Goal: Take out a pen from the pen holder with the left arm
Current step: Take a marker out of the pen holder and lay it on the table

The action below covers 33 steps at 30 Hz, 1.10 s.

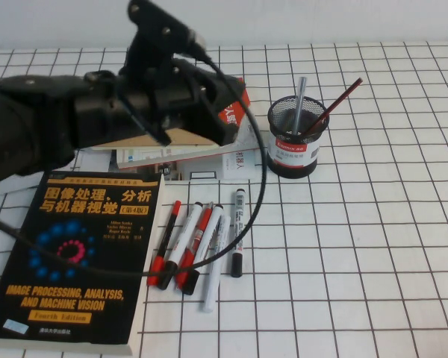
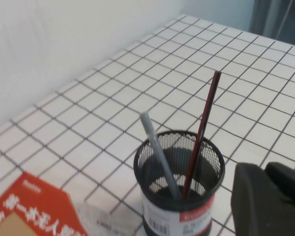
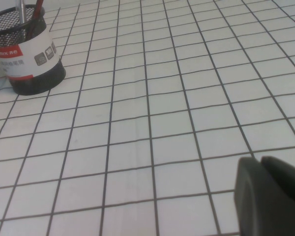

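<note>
**Left gripper closed beside pen holder; both pens seated in the cup**

The pen holder [image 1: 293, 142], a black mesh cup with a white label band, is seen standing upright on the white gridded table [image 1: 388, 246]. It is placed right of centre, towards the far side. Two items are observed inside it: a grey pen [image 1: 300, 93], nearly upright, and a dark red pen [image 1: 342, 98], leaned towards the robot's right. Both are seated in the cup, and neither is touched by a gripper.

The left gripper [image 1: 230, 112] is held above the table just to the left of the holder, near it but apart. Its fingers [image 2: 250, 196] are noted as closed together, with nothing between them.

The right gripper [image 3: 263, 172] is not seen in the high view. In its wrist view it is found over bare tabletop, well apart from the holder. Its fingers are seen pressed side by side with only a thin seam, and nothing is held.

Under the left arm a stack of papers and booklets [image 1: 172, 149] is recorded. A dark textbook [image 1: 75, 253] lies at the near left. A row of markers [image 1: 188, 242] is laid just to its right.
</note>
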Each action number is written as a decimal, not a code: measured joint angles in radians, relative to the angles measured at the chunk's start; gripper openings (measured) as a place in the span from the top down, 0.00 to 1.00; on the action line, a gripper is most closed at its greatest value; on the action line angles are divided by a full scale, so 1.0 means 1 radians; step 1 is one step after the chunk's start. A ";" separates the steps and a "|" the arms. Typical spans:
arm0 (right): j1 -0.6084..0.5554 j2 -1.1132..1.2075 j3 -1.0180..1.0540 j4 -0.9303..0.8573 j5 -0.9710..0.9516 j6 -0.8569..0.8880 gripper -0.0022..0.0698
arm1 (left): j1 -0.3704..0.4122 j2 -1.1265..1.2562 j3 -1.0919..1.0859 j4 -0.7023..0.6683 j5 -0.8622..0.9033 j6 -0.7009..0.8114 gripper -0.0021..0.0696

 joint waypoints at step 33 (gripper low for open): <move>0.000 0.000 0.000 0.000 0.000 0.000 0.99 | -0.202 0.606 -0.635 -0.098 -0.095 0.210 0.27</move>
